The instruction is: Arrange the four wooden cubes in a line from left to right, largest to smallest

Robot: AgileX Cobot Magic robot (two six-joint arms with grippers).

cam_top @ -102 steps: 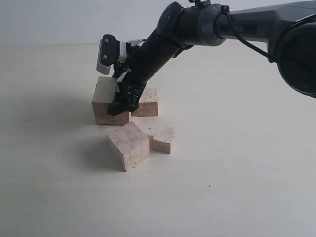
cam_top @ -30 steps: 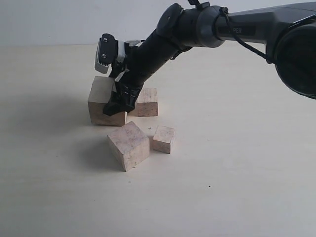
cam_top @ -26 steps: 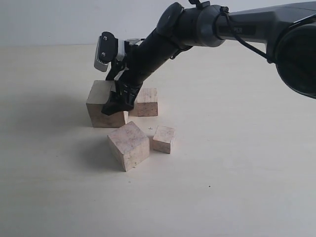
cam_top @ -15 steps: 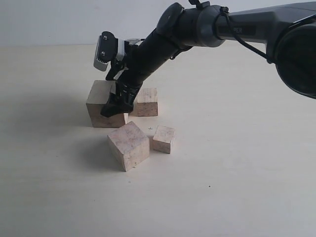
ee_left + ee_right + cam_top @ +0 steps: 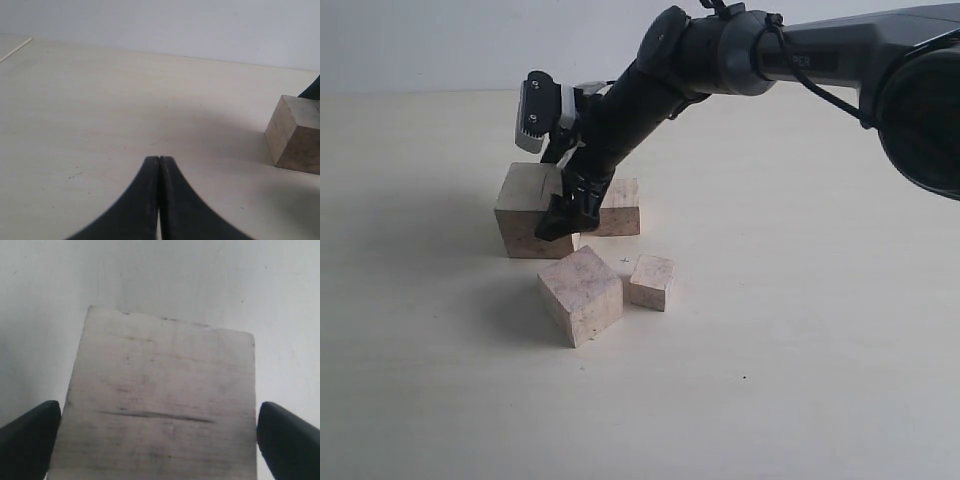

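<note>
The largest cube (image 5: 525, 215), with a thin dark groove on its top face, rests on the table at the back left; it also shows in the left wrist view (image 5: 295, 135) and fills the right wrist view (image 5: 160, 365). My right gripper (image 5: 562, 222) (image 5: 159, 407) stands open, its two dark fingers flanking this cube's sides. The third-size cube (image 5: 618, 207) sits just right of it. In front lie the second-largest cube (image 5: 580, 295), turned at an angle, and the smallest cube (image 5: 652, 281). My left gripper (image 5: 159, 159) is shut on nothing, high over bare table.
The pale table (image 5: 800, 330) spreads wide to the right and front of the cubes. The right arm (image 5: 720, 60) reaches in from the upper right across the middle. A thin pale line (image 5: 15, 50) marks the table far off in the left wrist view.
The right gripper carried the largest cube a little to the left and set it down. Since half a second ago the gripper has opened wider while the cube stayed put.
</note>
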